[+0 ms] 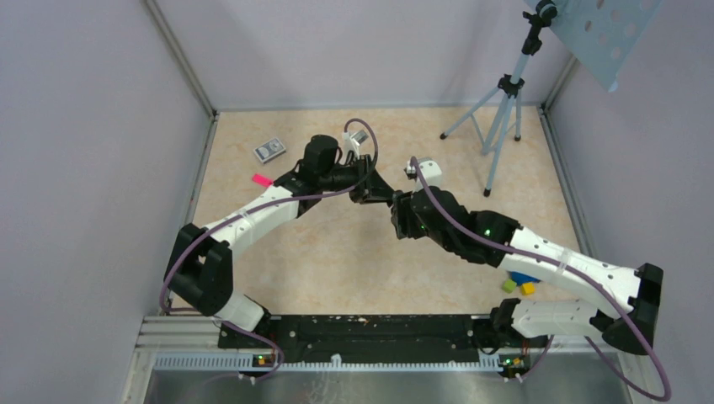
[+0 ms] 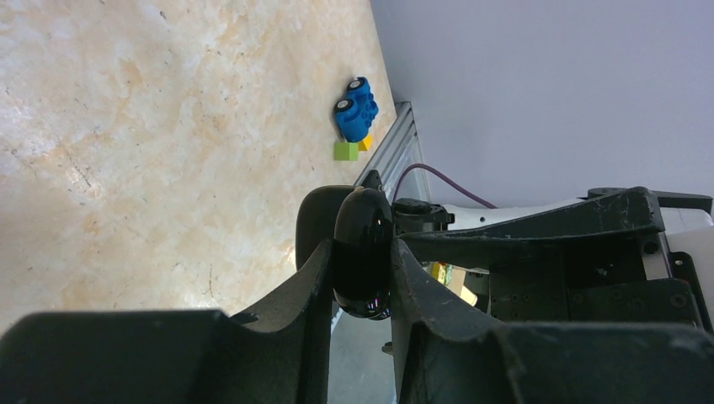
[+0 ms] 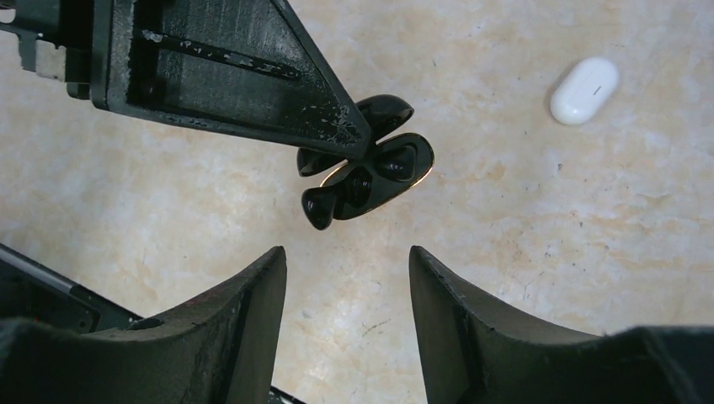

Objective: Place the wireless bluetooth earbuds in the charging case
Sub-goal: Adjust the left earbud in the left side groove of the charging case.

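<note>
**Case Held Open in the Left Pincer, Right Pincer Waiting Below**

The charging case [image 3: 389,165] is off the worktop [image 3: 522,252], clamped between the fingers of the left pincer [image 2: 360,252] – in the left wrist view its glossy black shell [image 2: 362,223] stands on edge, squeezed from both sides. From the right wrist camera the case is hinged open: the lid [image 3: 385,109] is tipped up behind it, and the lower half faces the lens with dark hollows inside. A small black rounded bit [image 3: 319,208] sits at the case's lower-left end; I cannot tell whether it is an earbud.

The right pincer [image 3: 345,257] is just below the case in its own view. Its two fingers are spread apart with nothing between them, and neither touches the case.

Seen from above, the left pincer [image 1: 370,187] and the right pincer [image 1: 397,212] meet tip to tip over the middle of the worktop; the case itself is too small to make out there.

A white pill-shaped object [image 3: 583,90] lies flat on the worktop, well up and to the right of the case in the right wrist view. In the left wrist view a blue toy [image 2: 355,109] lies far beyond the case – a green block [image 2: 345,151] is just beside it.
</note>
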Motion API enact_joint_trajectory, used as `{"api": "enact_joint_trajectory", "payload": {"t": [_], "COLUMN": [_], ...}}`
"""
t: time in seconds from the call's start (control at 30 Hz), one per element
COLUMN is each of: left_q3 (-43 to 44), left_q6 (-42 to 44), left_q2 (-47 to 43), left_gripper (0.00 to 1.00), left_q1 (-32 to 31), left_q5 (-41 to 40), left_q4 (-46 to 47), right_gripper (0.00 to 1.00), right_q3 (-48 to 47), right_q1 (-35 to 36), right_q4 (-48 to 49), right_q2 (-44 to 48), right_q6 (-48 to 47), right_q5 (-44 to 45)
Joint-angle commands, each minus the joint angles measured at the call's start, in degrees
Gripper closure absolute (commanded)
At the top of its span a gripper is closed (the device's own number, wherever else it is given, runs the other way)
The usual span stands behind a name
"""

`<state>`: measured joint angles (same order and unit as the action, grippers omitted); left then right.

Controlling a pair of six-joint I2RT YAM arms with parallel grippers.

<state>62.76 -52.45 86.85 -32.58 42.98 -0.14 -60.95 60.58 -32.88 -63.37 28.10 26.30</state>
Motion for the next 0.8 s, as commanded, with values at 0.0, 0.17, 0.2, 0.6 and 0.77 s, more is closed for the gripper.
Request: {"api": "enact_joint_trajectory", "payload": {"t": [0.0, 0.17, 0.2, 0.6, 0.77], "left_q3": [0.41, 0.35, 0.30, -0.26, -0.36], "left_q6": [0.39, 0.69, 0.68, 0.50, 0.50], "left_q2": [-2.31, -2.41, -2.40, -2.50, -2.54], "left_gripper": [1.00, 1.00, 1.00, 1.00, 1.00], "left_q1": [0.41, 0.41, 0.40, 0.41, 0.38], "left_q5": [0.19, 0.42, 0.47, 0.31, 0.08], "left_q4": [2.33, 2.03, 1.99, 2.16, 2.12], "right_gripper": [0.46, 0.47, 0.47, 0.49, 0.49], "right_q3": [-3.78, -3.13, -2.97, -2.17, -1.45], "right_q1": [-0.22, -1.53, -2.01, -5.41, -5.31], "right_q4": [-2.16, -2.38, -2.48, -2.15, 0.49], "right_q2": [-1.93, -1.45, -1.22, 0.83, 3.34], "right_q6": [0.83, 1.87, 2.26, 2.36, 0.32], "right_q5": [2.58, 2.79, 2.68, -1.22, -4.76]}}
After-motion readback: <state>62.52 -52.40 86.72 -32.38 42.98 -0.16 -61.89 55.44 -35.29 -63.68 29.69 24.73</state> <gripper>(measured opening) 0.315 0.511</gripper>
